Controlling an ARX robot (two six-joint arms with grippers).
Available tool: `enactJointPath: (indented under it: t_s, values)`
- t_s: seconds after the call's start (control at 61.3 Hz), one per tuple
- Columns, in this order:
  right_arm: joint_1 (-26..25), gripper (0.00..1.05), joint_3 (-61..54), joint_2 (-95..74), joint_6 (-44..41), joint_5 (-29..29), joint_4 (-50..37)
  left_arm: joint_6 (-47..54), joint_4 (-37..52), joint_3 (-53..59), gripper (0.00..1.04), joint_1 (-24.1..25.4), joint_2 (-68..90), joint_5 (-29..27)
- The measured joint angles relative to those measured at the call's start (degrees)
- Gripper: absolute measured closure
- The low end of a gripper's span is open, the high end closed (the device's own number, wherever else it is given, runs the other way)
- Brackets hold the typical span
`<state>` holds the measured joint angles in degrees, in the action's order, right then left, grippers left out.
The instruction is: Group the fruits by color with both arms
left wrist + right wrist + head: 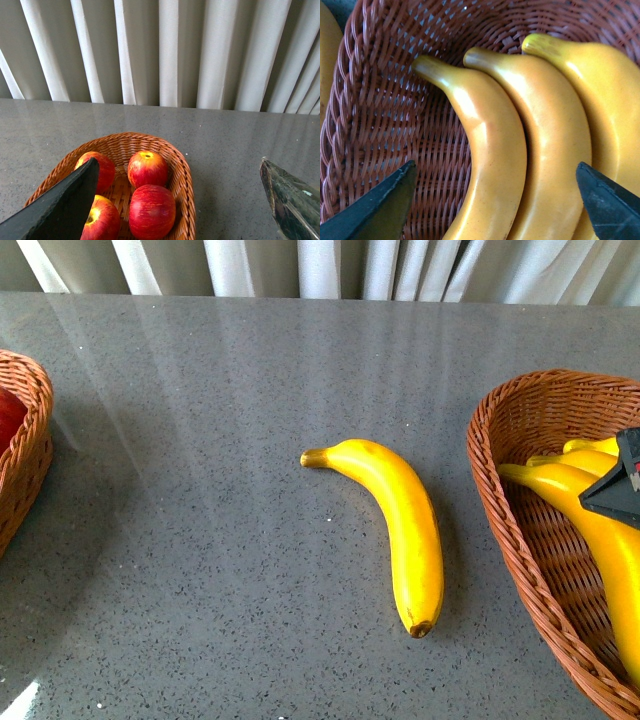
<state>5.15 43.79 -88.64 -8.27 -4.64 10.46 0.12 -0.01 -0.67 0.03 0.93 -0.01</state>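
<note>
One long yellow banana (395, 520) lies alone on the grey table, between the two baskets. In the right wrist view my right gripper (496, 167) hangs open just above three bananas (490, 150) lying side by side in a brown wicker basket (380, 100). The front view shows only a black part of that gripper (615, 485), over the right basket (510, 500). My left gripper (178, 165) is open and empty above a wicker basket (182, 175) holding several red apples (151, 210). One black finger (60, 205) partly hides two of the apples.
The left basket (30, 440) shows only partly at the front view's left edge, with something red (8, 415) inside. White curtains (300, 265) hang behind the table's far edge. The edge of another banana (327, 65) shows beyond the right basket's rim.
</note>
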Motion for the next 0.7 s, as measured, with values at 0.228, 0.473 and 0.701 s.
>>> enactJointPath:
  t_s: [0.228,0.473,0.701]
  values:
    - [6.05,0.09,6.38,-0.26,-0.61,2.32,2.49,0.0,0.0,0.0,0.09,0.0,0.0,0.0]
    - [14.21,0.09,12.7,-5.79,-1.33,5.27,3.5,0.0,-0.02,0.0,0.09,0.0,0.0,0.0]
    - [21.24,0.09,18.71,-13.18,-1.88,6.69,4.04,0.0,0.0,0.0,0.09,0.0,0.0,-0.02]
